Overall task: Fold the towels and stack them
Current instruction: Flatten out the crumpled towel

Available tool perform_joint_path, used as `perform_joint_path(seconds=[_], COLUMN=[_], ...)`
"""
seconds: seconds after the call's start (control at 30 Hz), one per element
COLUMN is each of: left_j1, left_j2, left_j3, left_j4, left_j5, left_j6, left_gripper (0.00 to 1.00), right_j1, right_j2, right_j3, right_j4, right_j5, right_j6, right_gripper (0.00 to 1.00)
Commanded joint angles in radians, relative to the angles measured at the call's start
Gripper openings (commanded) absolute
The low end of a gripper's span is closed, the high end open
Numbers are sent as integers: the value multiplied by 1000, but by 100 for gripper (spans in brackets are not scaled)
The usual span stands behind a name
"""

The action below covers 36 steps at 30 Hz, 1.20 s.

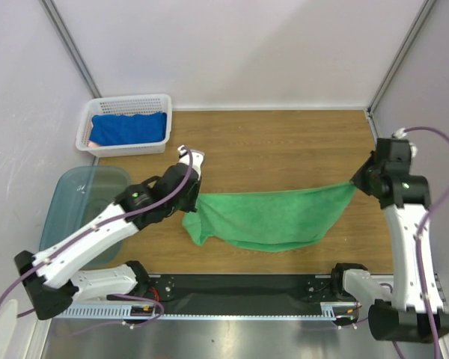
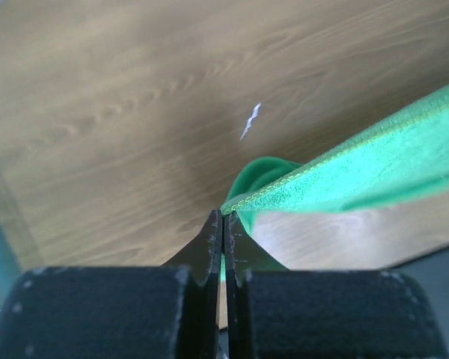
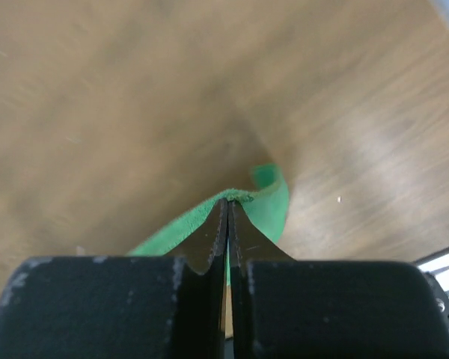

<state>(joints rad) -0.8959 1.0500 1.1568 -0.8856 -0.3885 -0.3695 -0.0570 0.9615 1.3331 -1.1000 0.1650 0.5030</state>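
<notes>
Far left, back corner: white plastic basket [image 1: 131,99] w/ a folded blue towel [image 1: 131,129] lying inside. Just in front of it, at the table's left edge, a translucent teal bin [image 1: 71,206]; the left arm crosses over its near part.

Left gripper [image 2: 223,217]: fingers pressed together, clamped on the left corner of the green towel [image 1: 269,217]. Wrist view shows the hemmed edge running from the fingertips up and to the right, w/ wood grain below it, so that corner is lifted off the wooden table [image 1: 284,149]. A small white mark [image 2: 251,121] shows on the wood beyond the fingers.

Centre: green towel stretched between both grippers across the front half of the table. Top edge fairly taut, body sagging in a curve toward the near edge. Cannot tell whether the lowest part touches the wood.

Right gripper [image 3: 228,200]: also clenched, pinching the towel's right corner; a bit of green cloth curls out past the tips. This corner sits farther back than the left one.
</notes>
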Motion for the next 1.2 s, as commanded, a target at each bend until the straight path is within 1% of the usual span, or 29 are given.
perform_joint_path(seconds=[0.0,0.03,0.07,0.13,0.17,0.27,0.3,0.43,0.5,0.53,0.6,0.63,0.67,0.73,0.77,0.83,0.9,0.93,1.0,1.03,1.1,1.13,1.17], left_j1=[92,122,133,155,161,210,238,302,339,350,368,371,374,380,384,403,423,430,440,442,442,443,442], left_j2=[22,34,68,105,157,254,312,418,462,513,567,626,652,711,767,818,887,913,962,972,982,979,970], left_j3=[-95,-112,-124,-155,-158,-128,-103,-51,-14,-2,53,78,104,181,235,289,358,382,438,452,477,480,474], left_j4=[190,258,301,409,437,458,459,491,523,534,551,550,551,537,528,501,484,458,436,430,406,396,377], left_j5=[91,111,122,137,151,152,151,157,201,214,237,237,232,196,195,204,217,226,238,244,249,246,240], left_j6=[-72,-62,-33,19,71,136,150,216,237,256,276,299,310,323,326,320,313,302,287,281,271,250,239], left_gripper=[0,0,0,0,1,0,0,0,0,0,0,0,0,0,0,0,1,3,27,44,74,78,87], right_j1=[-6,-6,-6,-6,-6,-7,-7,-7,-7,-7,-7,-9,-9,-9,-9,-7,-9,-9,-10,-10,-12,-12,-12], right_j2=[45,60,83,150,201,288,351,497,561,636,713,783,825,890,948,996,1063,1085,1146,1164,1210,1226,1237], right_j3=[-113,-129,-144,-172,-178,-170,-157,-118,-92,-53,-5,49,81,139,184,218,282,305,371,389,441,460,474], right_j4=[191,227,292,362,429,535,560,690,718,726,733,723,718,709,716,748,743,724,694,686,671,654,649], right_j5=[-34,-38,-38,-41,-42,-45,-62,-100,-116,-117,-130,-133,-151,-182,-206,-228,-234,-231,-229,-229,-242,-245,-246], right_j6=[20,19,20,22,17,5,-6,-15,-20,-17,-21,-24,-29,-29,-30,-24,-17,-17,-18,-20,-24,-24,-26], right_gripper=[0,0,0,0,0,0,0,0,0,0,0,0,0,0,0,0,0,0,0,0,0,0,0])
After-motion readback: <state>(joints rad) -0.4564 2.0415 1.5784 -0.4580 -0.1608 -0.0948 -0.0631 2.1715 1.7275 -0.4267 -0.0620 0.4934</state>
